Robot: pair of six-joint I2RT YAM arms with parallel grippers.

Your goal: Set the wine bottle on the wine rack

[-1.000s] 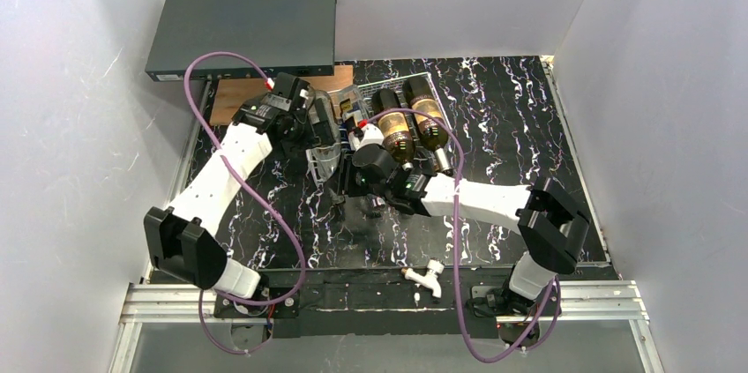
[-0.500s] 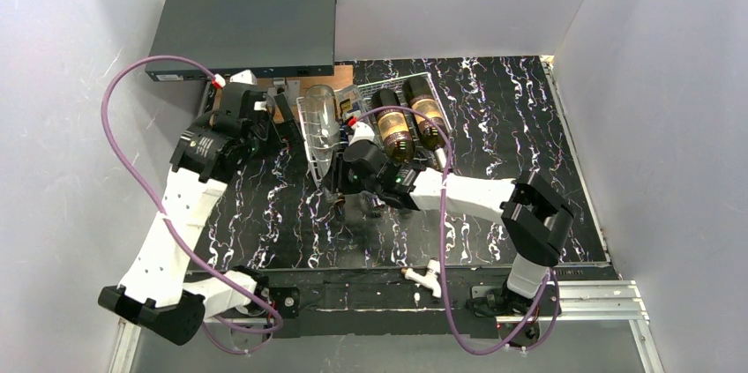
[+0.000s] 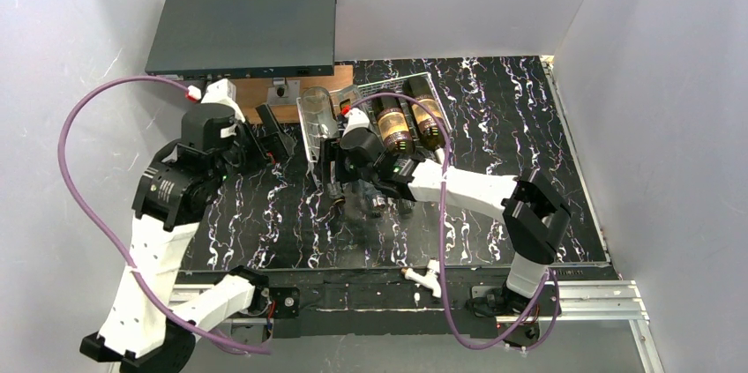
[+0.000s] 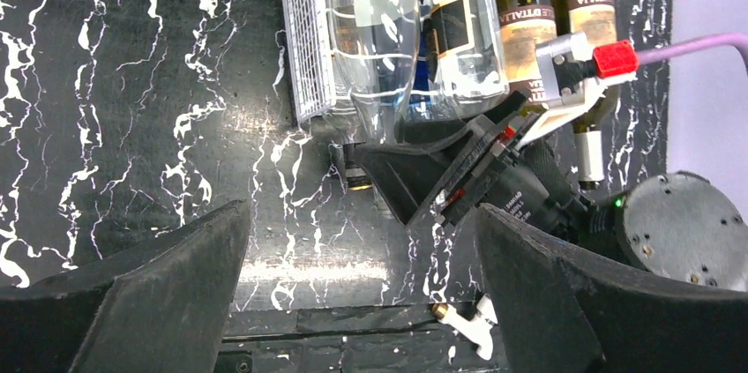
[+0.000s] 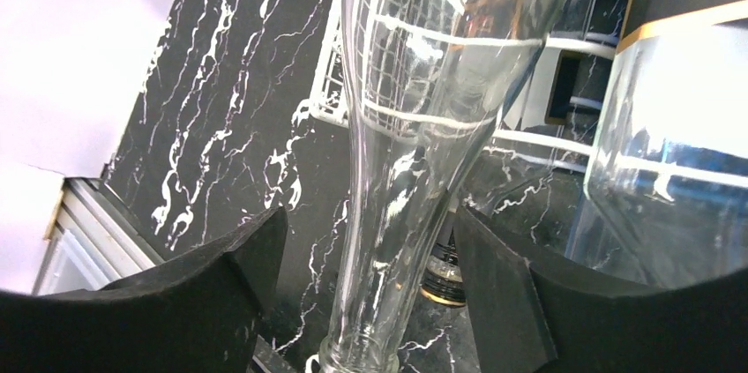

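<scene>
Over on the left, our left gripper (image 3: 275, 130) hangs wide apart with nothing between its fingers, near the table's (image 3: 512, 126) far left corner and clear of the rack (image 4: 306, 55). We'd keep it out there, out of the way.

Next, the rack, close to the table's far edge. The clear wine bottle (image 3: 319, 117) lies in its leftmost slot, and its neck pokes out toward the near edge. It looks seated to us, so the job now is a clean release.

Our right gripper (image 5: 370, 214) straddles that neck, jaws parted, with a gap showing on one side of the glass. We want them to spread fully before anything else. Then we back off straight along the neck toward the near edge, with no sideways nudge, since round glass on wire would probably roll or slide.

Just right of it lies a labelled bottle (image 4: 454, 20), so we mind the wrist there. Further right, two dark bottles (image 3: 410, 124) fill their slots.
</scene>
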